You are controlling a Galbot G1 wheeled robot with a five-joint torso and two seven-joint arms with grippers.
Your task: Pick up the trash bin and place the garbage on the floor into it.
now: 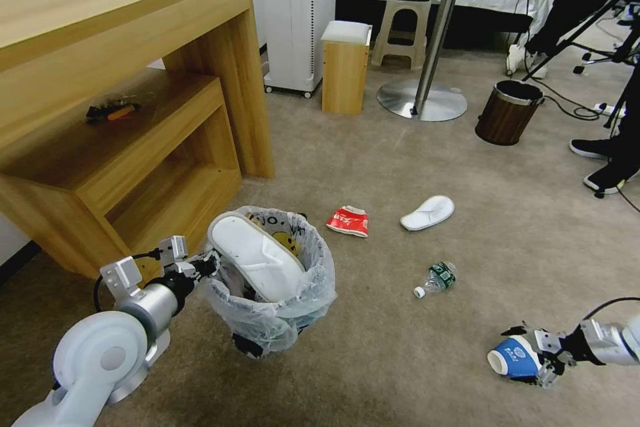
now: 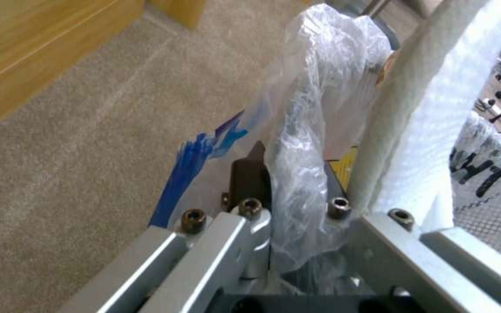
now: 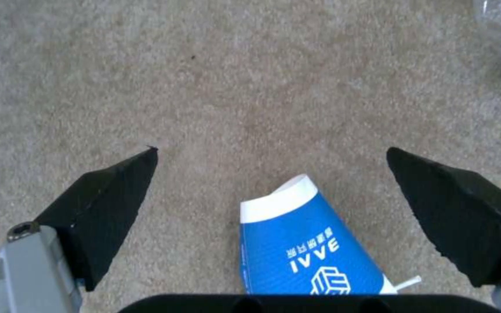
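Trash bin [image 1: 270,280], one slipper [image 1: 257,260] inside, hangs by its rim from the left hand [image 1: 207,265], while the right hand [image 1: 527,357], fingers wide around the blue cup [image 1: 513,357] on the floor [image 1: 373,360], probably needs to close next.

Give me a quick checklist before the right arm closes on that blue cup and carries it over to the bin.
1. Cup between the fingers: ok. The blue cup lies on its side between the open right gripper.
2. Fingers clear of the cup: ok, a gap shows on both sides.
3. Bin held: ok. The left gripper is shut on the rim of the trash bin, pinching the bag.
4. Bin upright: not ok, it tilts.
5. Room in the bin: cannot tell. A white slipper sticks up out of the opening.
6. Path to the bin: ok. The bottle lies off to the side on the floor.
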